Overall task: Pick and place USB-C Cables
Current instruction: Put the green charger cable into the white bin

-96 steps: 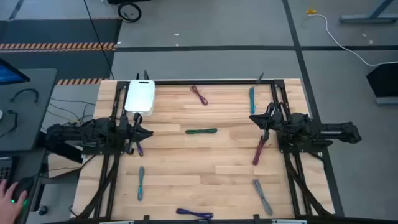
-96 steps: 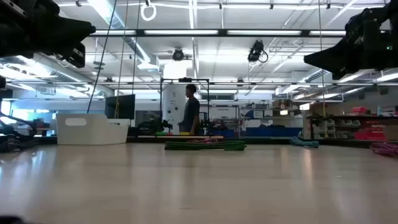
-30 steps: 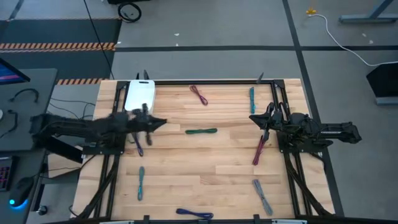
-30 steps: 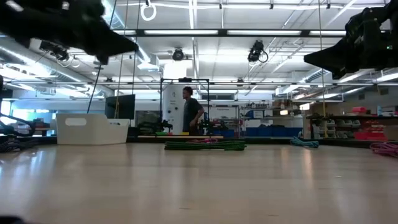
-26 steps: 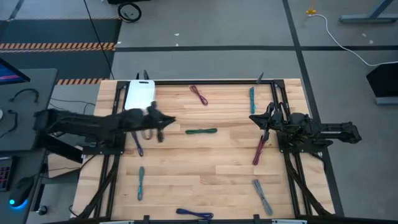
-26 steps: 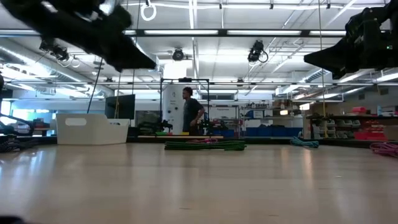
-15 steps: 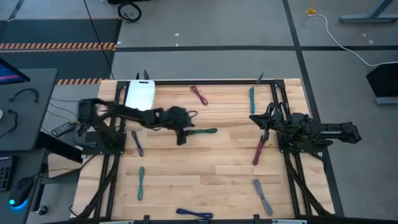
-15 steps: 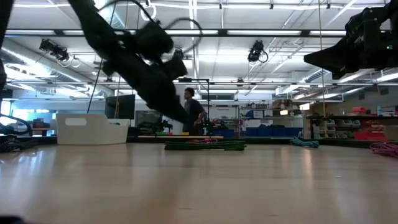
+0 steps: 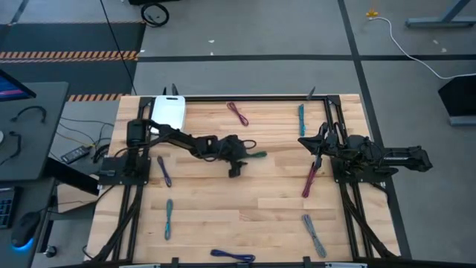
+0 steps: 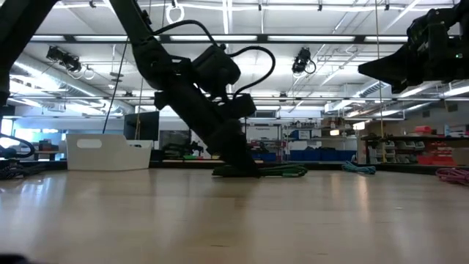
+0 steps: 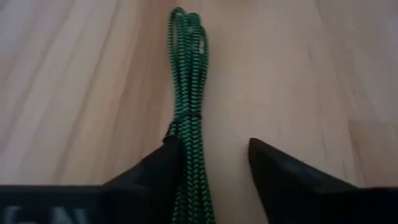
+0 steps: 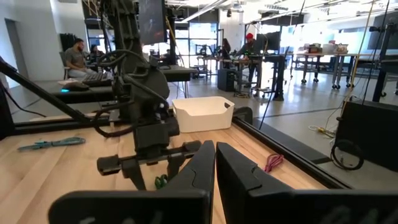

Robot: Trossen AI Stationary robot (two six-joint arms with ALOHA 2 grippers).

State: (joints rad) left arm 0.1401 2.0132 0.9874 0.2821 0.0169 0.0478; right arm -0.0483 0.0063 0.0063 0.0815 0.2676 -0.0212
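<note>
Green USB-C cable sat between the left gripper fingers, apart; should've centered before closing. Right gripper fingers looked together, probably.

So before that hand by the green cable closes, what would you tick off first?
1. Left hand open: ok, its fingers stand apart in the left wrist view.
2. Green cable between the fingers: ok, though it lies against one finger rather than centred.
3. Hand low enough: ok, in the low view the left hand reaches down to the table.
4. White bin reachable: ok, it stands at the table's far left corner with nothing seen in the way.
5. Right hand out of the way: ok, it waits at the right side, fingers shut.
6. Other cables clear: ok, the purple cable lies apart from the green one.
</note>
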